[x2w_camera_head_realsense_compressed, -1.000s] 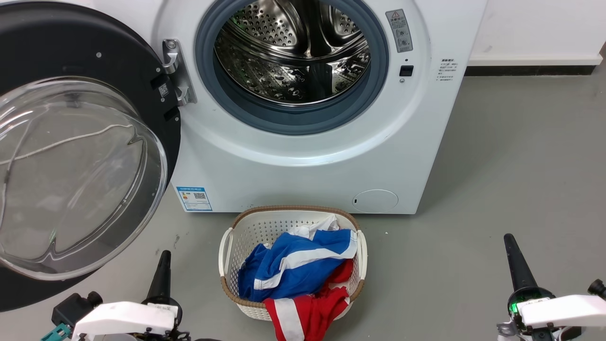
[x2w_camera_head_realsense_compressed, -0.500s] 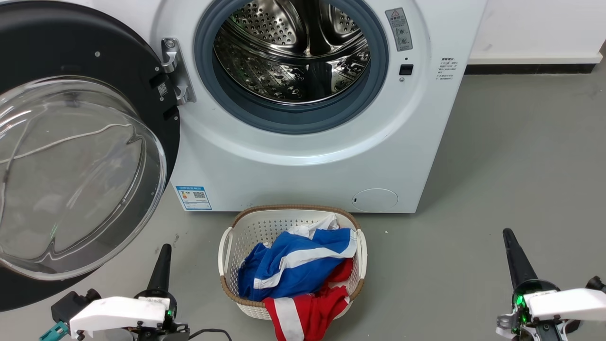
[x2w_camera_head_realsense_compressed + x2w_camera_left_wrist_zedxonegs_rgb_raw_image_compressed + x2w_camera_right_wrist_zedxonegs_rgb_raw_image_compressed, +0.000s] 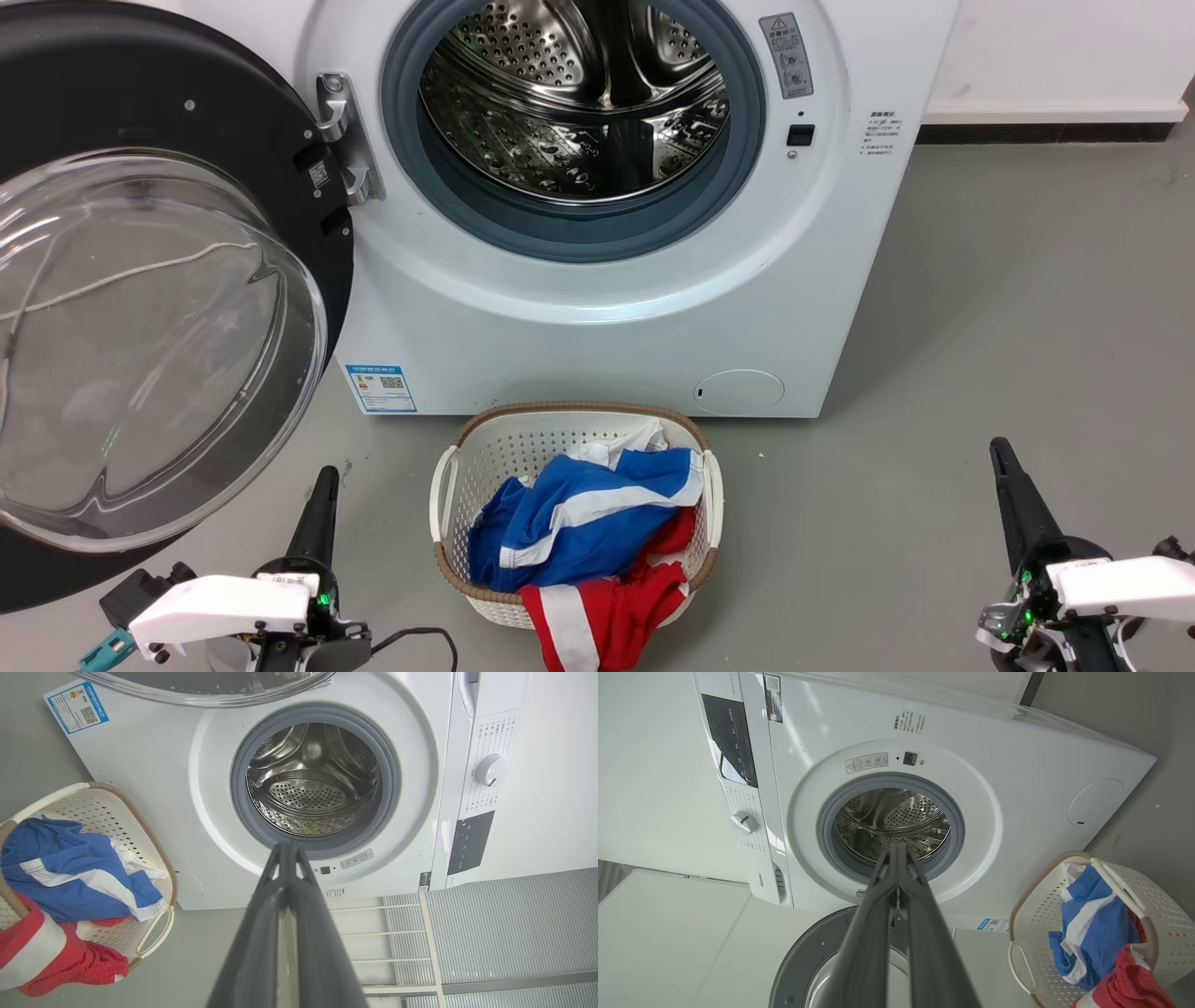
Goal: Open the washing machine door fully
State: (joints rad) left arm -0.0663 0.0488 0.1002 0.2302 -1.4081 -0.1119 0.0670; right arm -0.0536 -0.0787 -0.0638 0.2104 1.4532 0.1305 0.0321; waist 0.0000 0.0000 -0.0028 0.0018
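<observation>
Down low, the left gripper (image 3: 322,495) has its two long dark fingers pressed together with nothing between them, and the right gripper (image 3: 1006,476) is the same, fingers closed tip to tip and empty. Between the two pairs of fingers, just ahead of them on the grey floor (image 3: 934,523), sits a white perforated plastic laundry basket with a brown woven rim (image 3: 448,485). It holds a crumpled blue-and-white garment (image 3: 579,523) and a red-and-white one (image 3: 607,616) spilling over its near edge. Beyond the left fingertips and off to their outer side stands the washing machine door (image 3: 233,121), a very large round door with a glossy black frame and a bulging clear glass bowl (image 3: 159,355). It is wide open on its silver metal hinge (image 3: 341,140), apart from the fingers. Past the basket, between and beyond both sets of fingers, is the big white boxy washing machine (image 3: 579,345), with a blue label (image 3: 381,388) and a small round flap (image 3: 739,392) low on its front. In both wrist views the closed fingers point at its grey rubber gasket (image 3: 579,233) and the perforated steel drum (image 3: 579,103) behind it.
</observation>
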